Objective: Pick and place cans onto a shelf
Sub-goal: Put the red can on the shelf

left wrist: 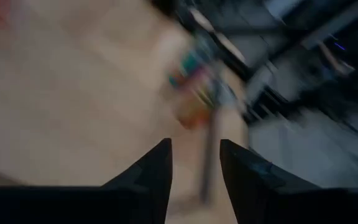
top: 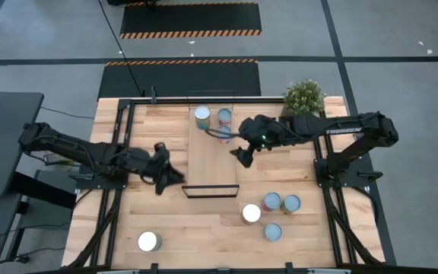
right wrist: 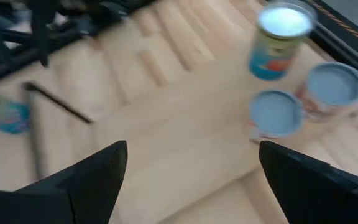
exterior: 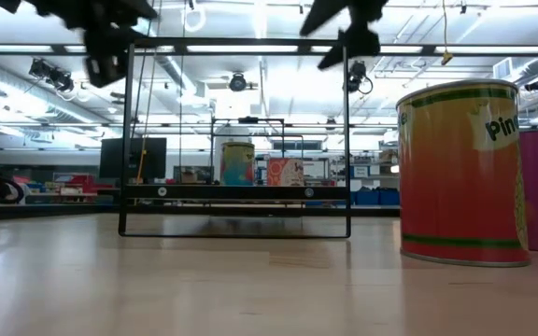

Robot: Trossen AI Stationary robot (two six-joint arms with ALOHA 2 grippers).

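The shelf [top: 211,156] is a long light-wood board with black wire ends, lying at mid table. Three cans [top: 202,116] [top: 225,116] [top: 224,134] stand upright on its far end; the right wrist view shows them too [right wrist: 277,113]. Several more cans [top: 271,202] stand on the table near the right front, and one white-topped can [top: 149,241] at the left front. My left gripper [top: 169,176] hovers by the shelf's near left corner, its fingers [left wrist: 160,165] a little apart with nothing between them. My right gripper [right wrist: 191,168] hangs wide open above the shelf's right edge [top: 242,156], short of the three cans.
A potted green plant [top: 304,97] stands at the table's far right corner. Black frame rails [top: 120,137] run along both sides of the table. In the low view an orange can [exterior: 458,173] stands close at the right, and the shelf's wire frame [exterior: 236,229] farther back.
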